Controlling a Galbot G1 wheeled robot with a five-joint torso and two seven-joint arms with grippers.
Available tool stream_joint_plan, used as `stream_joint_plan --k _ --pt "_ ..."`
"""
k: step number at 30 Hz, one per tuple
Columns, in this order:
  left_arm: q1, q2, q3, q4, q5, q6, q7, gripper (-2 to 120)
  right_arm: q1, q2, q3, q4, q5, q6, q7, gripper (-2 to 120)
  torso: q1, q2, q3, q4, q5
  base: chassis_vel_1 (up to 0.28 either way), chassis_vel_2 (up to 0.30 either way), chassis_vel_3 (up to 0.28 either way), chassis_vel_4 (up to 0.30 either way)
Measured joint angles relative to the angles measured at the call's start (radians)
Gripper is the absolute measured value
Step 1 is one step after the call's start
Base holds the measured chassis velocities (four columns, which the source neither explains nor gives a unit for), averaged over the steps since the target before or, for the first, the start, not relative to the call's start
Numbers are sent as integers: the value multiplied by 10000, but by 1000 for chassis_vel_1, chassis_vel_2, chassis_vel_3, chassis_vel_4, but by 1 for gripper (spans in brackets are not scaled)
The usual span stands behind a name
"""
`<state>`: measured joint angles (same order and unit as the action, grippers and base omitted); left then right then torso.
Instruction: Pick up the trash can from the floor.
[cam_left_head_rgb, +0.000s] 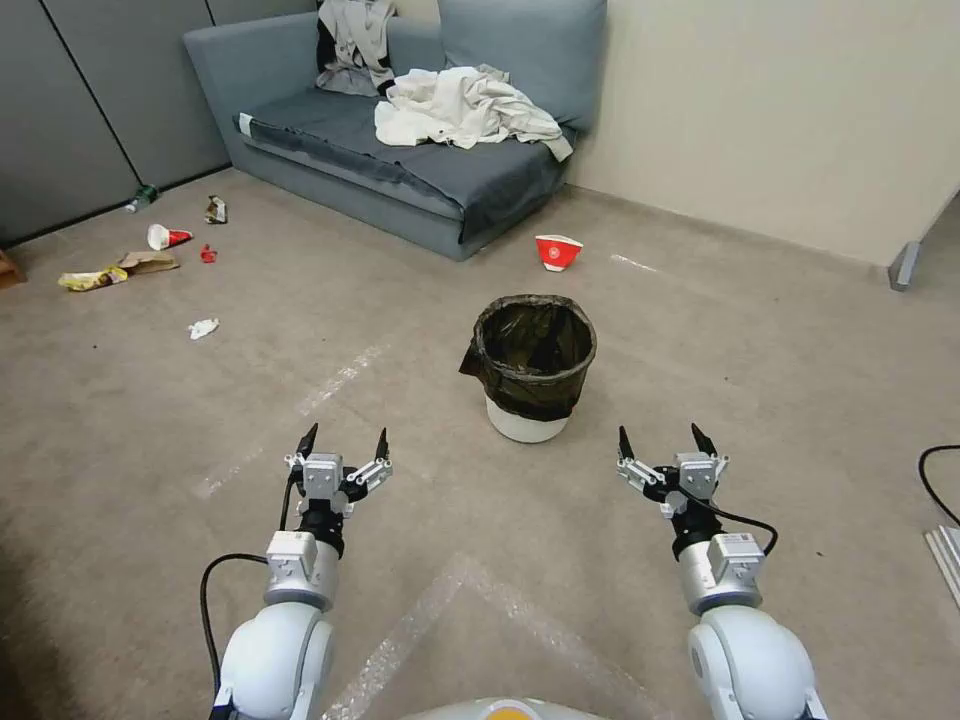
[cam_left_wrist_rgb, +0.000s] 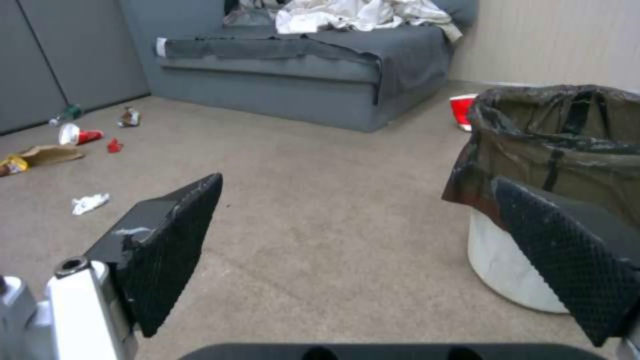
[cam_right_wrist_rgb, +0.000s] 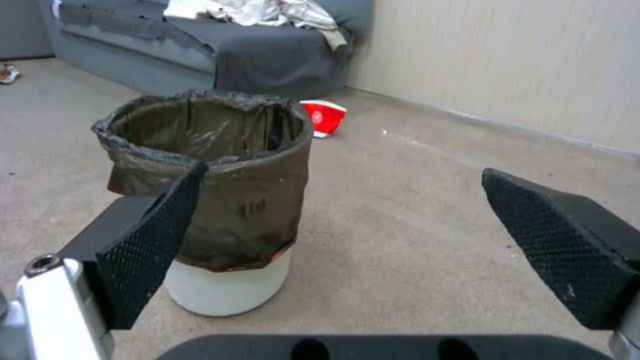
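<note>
Left gripper (cam_left_head_rgb: 343, 447) and right gripper (cam_left_head_rgb: 666, 447) both hovered wide open, empty. Trash can (cam_left_head_rgb: 531, 366) stood upright on the floor (cam_left_head_rgb: 780, 340), ahead and midway between them, touching neither; neither arm looked clearly nearer.

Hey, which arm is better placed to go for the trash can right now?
Neither clearly. The trash can stands on the floor ahead, between the open left pincer and open right pincer. The right looks marginally nearer.
</note>
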<state>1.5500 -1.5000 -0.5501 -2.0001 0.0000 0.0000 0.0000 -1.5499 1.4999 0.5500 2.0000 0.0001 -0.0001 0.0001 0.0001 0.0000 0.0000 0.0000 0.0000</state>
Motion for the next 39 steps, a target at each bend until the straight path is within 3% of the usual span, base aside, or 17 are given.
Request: stream_joint_plan --k 5,8,13,16,18,22,24,39 --pt "9 0 0 0 0 -1 -1 100 -6 1 0 1 0 0 1 100 0 0 0 0 0 0 0 0 0" --pt "219 -31 1 -387 66 20 -72 100 -96 30 -8 116 0 -26 28 100 0 0 1 2 -3 0 0 0 0" --pt "994 -171 20 -1817 386 119 -376 100 -1009 445 -197 1536 0 -379 330 100 0 0 0 0 1 0 0 0 0" --pt "1182 -181 24 -2136 417 140 -436 100 -1249 520 -206 1861 13 -434 363 100 -1 0 0 2 -3 0 0 0 0" --pt "1580 -230 33 -2887 532 214 -673 100 -1724 758 -291 2680 80 -656 488 100 -1 0 0 2 0 0 0 0 0" --pt "1949 -278 50 -3532 640 293 -877 100 -2024 889 -325 3143 127 -828 503 100 -1 0 -1 -3 -6 0 0 0 0" --pt "2332 -308 46 -4225 774 471 -1096 100 -2072 901 -308 3228 138 -902 503 100 -2 0 0 4 4 0 0 0 0" --pt "2208 -52 -308 -4037 555 677 -774 100 -1981 686 22 3103 173 -984 364 100 -1 0 0 0 0 0 0 0 0"
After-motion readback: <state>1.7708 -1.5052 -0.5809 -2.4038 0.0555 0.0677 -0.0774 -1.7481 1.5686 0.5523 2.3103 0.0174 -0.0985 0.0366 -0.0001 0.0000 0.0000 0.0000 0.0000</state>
